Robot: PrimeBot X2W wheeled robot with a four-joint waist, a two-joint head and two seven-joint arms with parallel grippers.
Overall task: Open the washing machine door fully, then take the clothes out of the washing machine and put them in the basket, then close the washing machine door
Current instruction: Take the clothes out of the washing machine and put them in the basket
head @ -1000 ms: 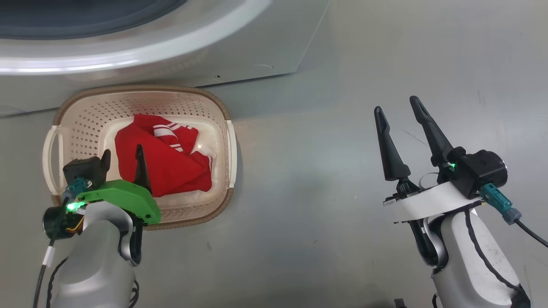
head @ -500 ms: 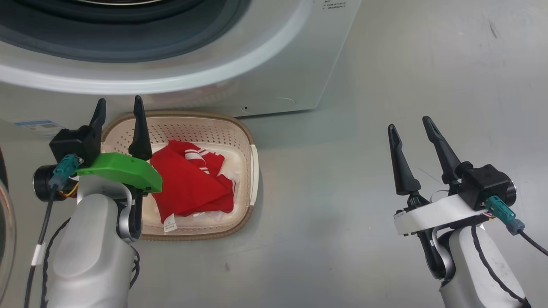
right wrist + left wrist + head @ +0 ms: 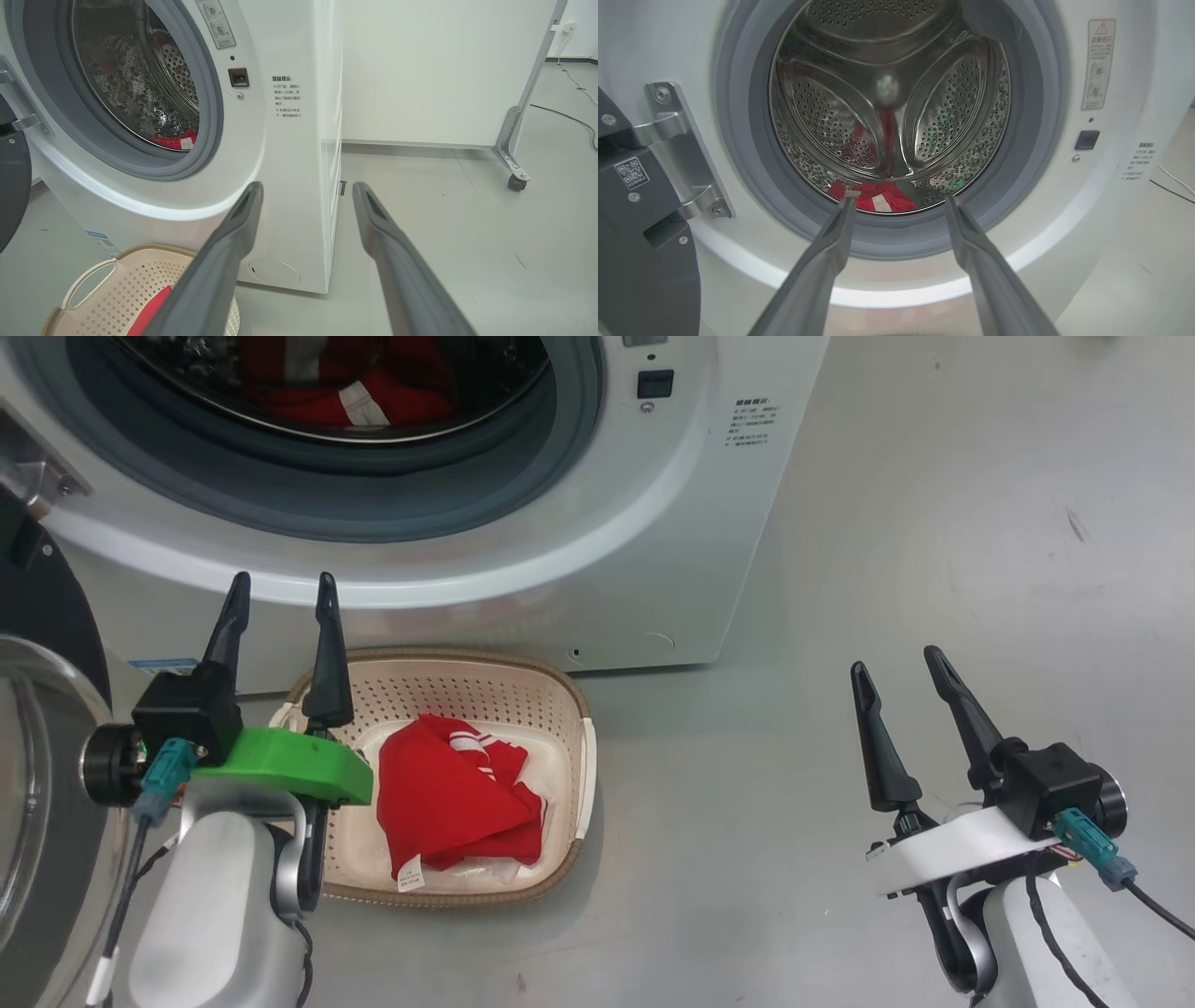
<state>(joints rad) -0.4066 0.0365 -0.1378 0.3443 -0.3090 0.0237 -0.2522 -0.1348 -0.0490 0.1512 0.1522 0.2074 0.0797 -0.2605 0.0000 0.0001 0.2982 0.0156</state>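
Note:
The washing machine [image 3: 653, 523] stands with its drum mouth uncovered. Its washing machine door [image 3: 37, 784] hangs swung out at the left edge. On the floor before the machine sits the basket [image 3: 571, 709], holding red striped clothes [image 3: 457, 798]. More red clothes [image 3: 345, 383] lie on the drum's bottom, also seen in the left wrist view [image 3: 873, 201]. My left gripper [image 3: 283, 581] is open and empty, above the basket's left end, its fingers pointing at the drum mouth. My right gripper [image 3: 896, 661] hangs open and empty over bare floor, right of the machine.
A white panel on a castor foot [image 3: 514, 172] stands behind the machine's right side, with a cable [image 3: 570, 119] on the floor near it. The door's metal hinge bracket [image 3: 677, 144] sits left of the drum mouth. Grey floor spreads to the right.
The head camera has tilted up, bringing the drum into view. My left gripper has lifted out of the basket, away from the clothes, to point at the machine. The right gripper has barely moved.

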